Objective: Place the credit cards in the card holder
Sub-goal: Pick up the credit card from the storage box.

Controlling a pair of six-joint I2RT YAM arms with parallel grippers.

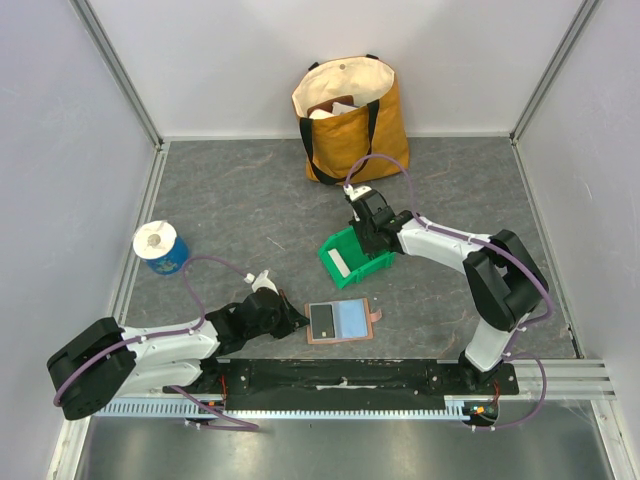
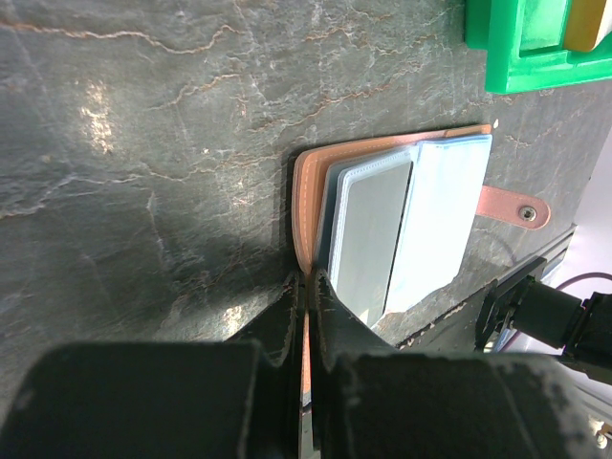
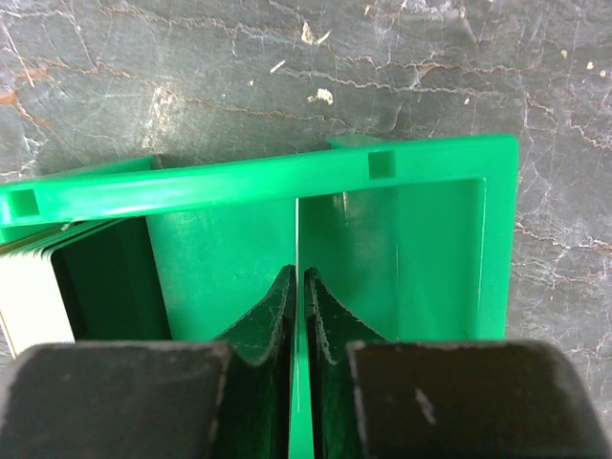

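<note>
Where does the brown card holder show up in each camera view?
Top external: card holder lies open at low centre, near the arm bases.
Left wrist: centre right.
Right wrist: not in it.
Shared landmark: green bin.

readable text: none in any view | card holder [image 1: 341,322]: no lettering or logo legible, the snap tab plain | green bin [image 1: 331,258]: no label or number readable | tote bag [image 1: 386,130]: plain cloth, no print | blue roll [image 1: 166,258]: too small to tell any marking
</note>
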